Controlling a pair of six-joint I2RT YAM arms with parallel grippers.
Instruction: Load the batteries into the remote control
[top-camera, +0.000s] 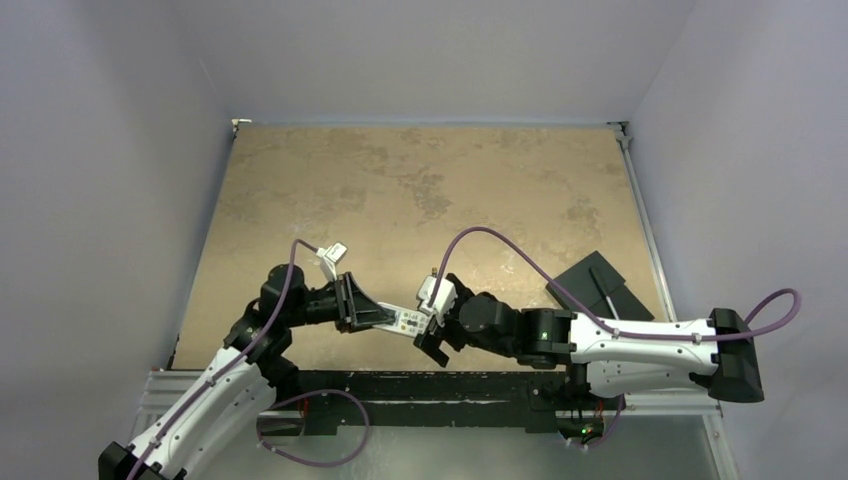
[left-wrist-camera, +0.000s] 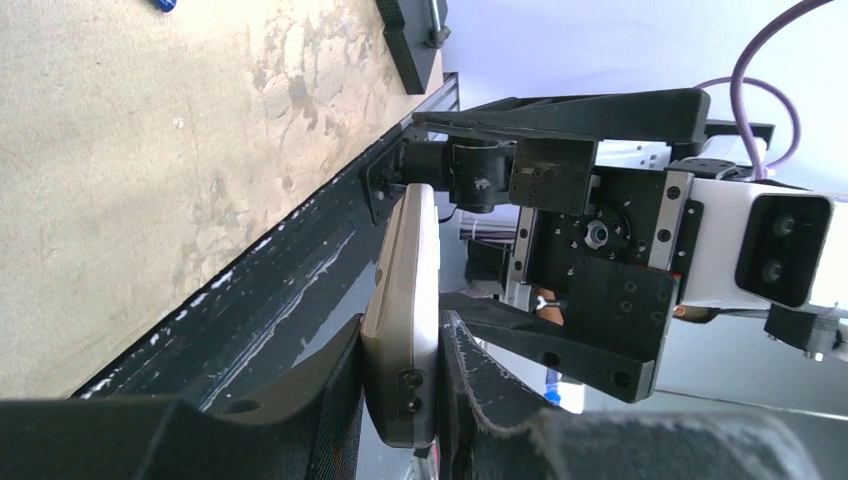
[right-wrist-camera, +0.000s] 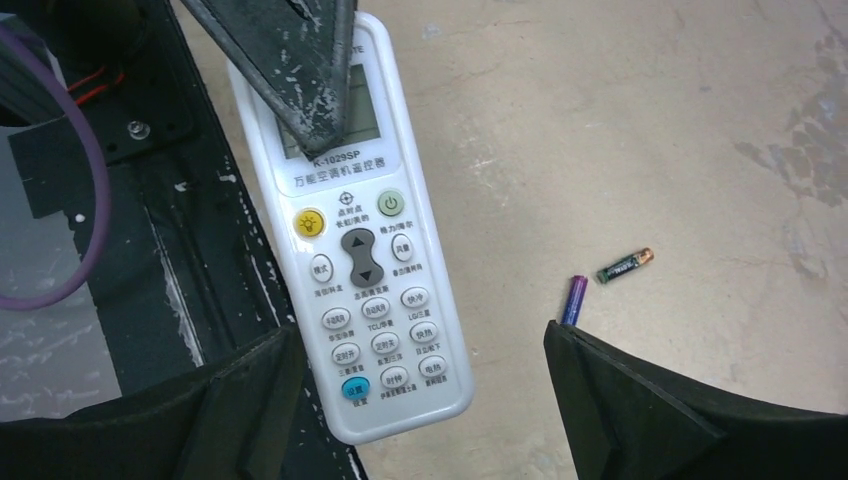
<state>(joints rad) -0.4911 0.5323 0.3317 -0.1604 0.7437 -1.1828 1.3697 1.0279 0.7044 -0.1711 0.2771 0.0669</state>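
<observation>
The remote control (right-wrist-camera: 350, 230) is white with its buttons facing the right wrist camera, and it hangs above the table's near edge. My left gripper (left-wrist-camera: 400, 400) is shut on its display end, one finger (right-wrist-camera: 300, 70) lying across the screen; the left wrist view shows it edge-on (left-wrist-camera: 405, 290) between both pads. My right gripper (right-wrist-camera: 420, 335) stands open around the remote's button end, its right finger (right-wrist-camera: 640, 410) well clear of it. Both batteries lie on the table beside it: a purple one (right-wrist-camera: 574, 299) and a dark one with a brassy end (right-wrist-camera: 624, 266). From above, both grippers (top-camera: 385, 318) (top-camera: 430, 322) meet at the remote (top-camera: 405, 321).
A flat black slab (top-camera: 600, 285) lies at the table's right side. A black rail (left-wrist-camera: 270, 300) runs along the near table edge, right under the remote. The tan tabletop (top-camera: 420, 190) stretches away behind the arms.
</observation>
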